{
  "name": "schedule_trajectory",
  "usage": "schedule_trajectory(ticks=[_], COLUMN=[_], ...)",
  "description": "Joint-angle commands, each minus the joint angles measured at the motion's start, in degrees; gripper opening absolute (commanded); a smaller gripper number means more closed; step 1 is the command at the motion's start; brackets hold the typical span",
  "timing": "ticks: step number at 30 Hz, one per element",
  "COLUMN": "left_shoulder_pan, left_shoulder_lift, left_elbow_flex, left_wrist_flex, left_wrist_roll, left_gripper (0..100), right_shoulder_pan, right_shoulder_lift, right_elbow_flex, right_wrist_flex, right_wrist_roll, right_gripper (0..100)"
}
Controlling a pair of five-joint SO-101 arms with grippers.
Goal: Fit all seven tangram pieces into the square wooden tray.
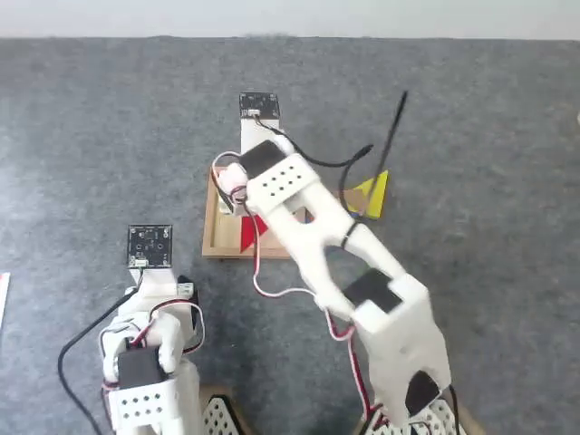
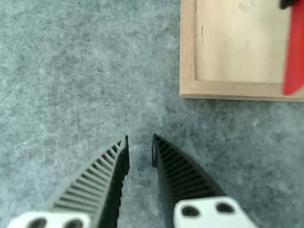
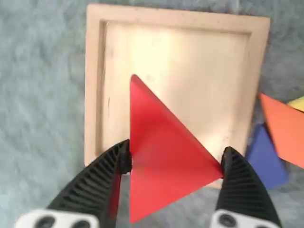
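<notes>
The stiff, light, probably slick red triangle (image 3: 161,142) is being clamped by its edges in the right gripper (image 3: 175,159). The left gripper's (image 2: 140,147) jaws are being held slightly apart.

Right end effector (image 3: 175,159) clamped outstretched, left end effector (image 2: 140,142) retracted, barely parted

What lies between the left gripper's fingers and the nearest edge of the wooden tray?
Nothing but bare grey carpet. The left wrist view shows this stretch between the left gripper and the wooden tray.
</notes>
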Motion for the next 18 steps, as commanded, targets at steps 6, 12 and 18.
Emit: schedule_trajectory(ticks=[6,12,18], left_shoulder_pan=[0.3,0.3,0.3], left_shoulder_lift=[-1.1,-1.1,-1.1], left_elbow_flex=[-0.7,-0.7,-0.7], left_wrist_flex=[0.2,0.2,0.2], left_wrist_roll=[0.0,0.0,0.0], left_gripper=[8,8,8], right_shoulder_pan=[-2.2,-2.5,-2.3], right_shoulder_lift=[13.6,22.8,30.5], right_elbow_flex=[-20.1,-35.3,-46.3], right_wrist_flex=[-0.7,4.4,7.1], right_wrist_roll=[-2.5,0.2,2.7], right_gripper=[21.3,21.4,21.5])
